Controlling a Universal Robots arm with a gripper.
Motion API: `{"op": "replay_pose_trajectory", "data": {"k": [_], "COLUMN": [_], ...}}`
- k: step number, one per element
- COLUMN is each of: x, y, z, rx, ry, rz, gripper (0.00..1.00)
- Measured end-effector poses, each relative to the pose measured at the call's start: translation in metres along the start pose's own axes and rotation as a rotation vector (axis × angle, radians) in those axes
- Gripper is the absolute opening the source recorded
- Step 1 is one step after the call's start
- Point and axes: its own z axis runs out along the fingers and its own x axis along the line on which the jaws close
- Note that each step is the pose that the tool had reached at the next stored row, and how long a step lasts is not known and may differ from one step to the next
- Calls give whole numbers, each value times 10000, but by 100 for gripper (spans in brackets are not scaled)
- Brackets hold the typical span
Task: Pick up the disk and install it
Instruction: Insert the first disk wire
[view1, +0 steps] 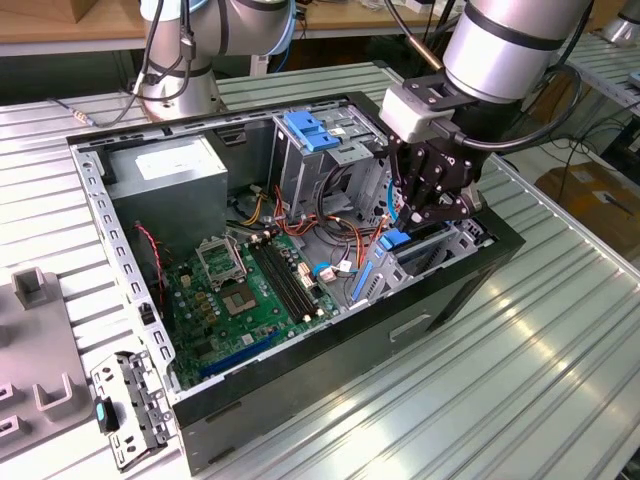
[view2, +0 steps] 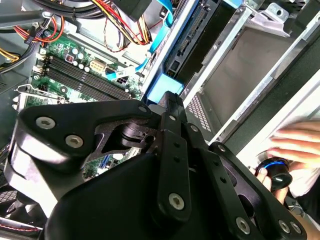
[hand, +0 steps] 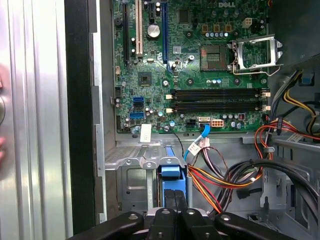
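Gripper (hand: 175, 195), fingers together, tips at blue edge of the disk (hand: 173, 171)

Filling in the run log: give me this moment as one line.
gripper: shut at disk bracket | disk: on edge in drive bay | location: inside open computer case

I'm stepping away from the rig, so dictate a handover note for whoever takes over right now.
Black gripper: fingers shut, tips at the blue plastic bracket of the flat disk.
Disk: on edge in the grey metal drive bay of the open black computer case.
Done: picked up, placed in the bay.
Left: full seating can't be confirmed.
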Motion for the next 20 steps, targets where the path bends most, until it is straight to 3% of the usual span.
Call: {"op": "replay_pose_trajectory", "data": {"k": [7, 14, 20], "x": [-1, -8, -9], "y": [-31, -225, -269], "z": [1, 4, 1], "rx": [0, 0, -2], "ry": [-1, 3, 2], "rz": [-1, 0, -128], "gripper": [11, 11, 11]}}
